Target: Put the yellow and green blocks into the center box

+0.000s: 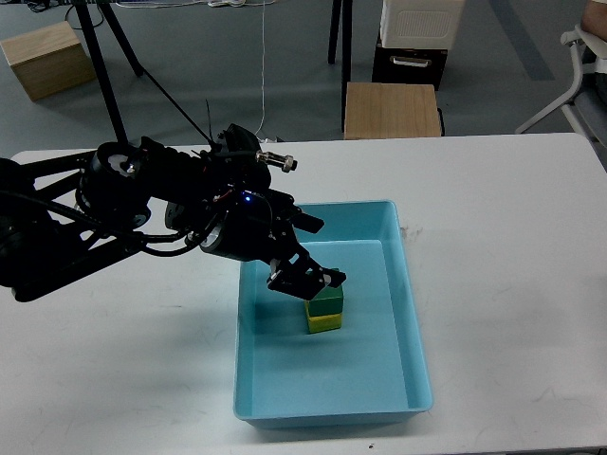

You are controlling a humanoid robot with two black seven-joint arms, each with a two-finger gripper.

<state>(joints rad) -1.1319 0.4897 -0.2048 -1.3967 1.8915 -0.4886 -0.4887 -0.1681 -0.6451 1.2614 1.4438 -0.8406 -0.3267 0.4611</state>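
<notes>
Now | left jaws point(316, 282) over matte green cube point(325, 302), grip unclear | stacked on yellow cube point(324, 324) | glossy blue tray point(403, 275)

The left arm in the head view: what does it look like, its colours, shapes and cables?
The left arm is matte black, built of rounded cylindrical joint housings with thin black cables looping along them. A small blue light glows near the wrist, and a silver metal connector sticks out on top. Its black two-fingered claw has short angular fingers with pale edges. The right arm is not in view.
</notes>
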